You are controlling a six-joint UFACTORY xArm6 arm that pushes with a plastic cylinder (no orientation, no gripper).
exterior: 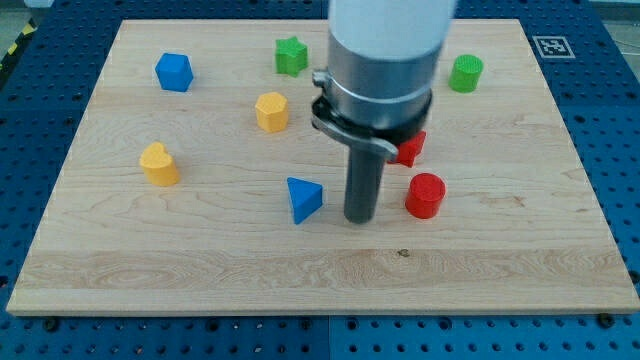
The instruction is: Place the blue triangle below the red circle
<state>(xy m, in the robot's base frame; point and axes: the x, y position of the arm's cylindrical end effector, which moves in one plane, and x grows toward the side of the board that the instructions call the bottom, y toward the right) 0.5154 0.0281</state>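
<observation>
The blue triangle (304, 199) lies near the middle of the wooden board (200, 265). The red circle (425, 195) stands to its right, at about the same height in the view. My tip (360, 218) rests on the board between the two, a little right of the blue triangle and left of the red circle, touching neither as far as I can tell. The arm's grey and white body comes down from the view's top and hides the board behind it.
A second red block (410, 149) is partly hidden behind the arm, above the red circle. A yellow hexagon (271, 111), a green star (291, 55), a blue block (173, 72), a yellow block (159, 164) and a green cylinder (465, 73) also stand on the board.
</observation>
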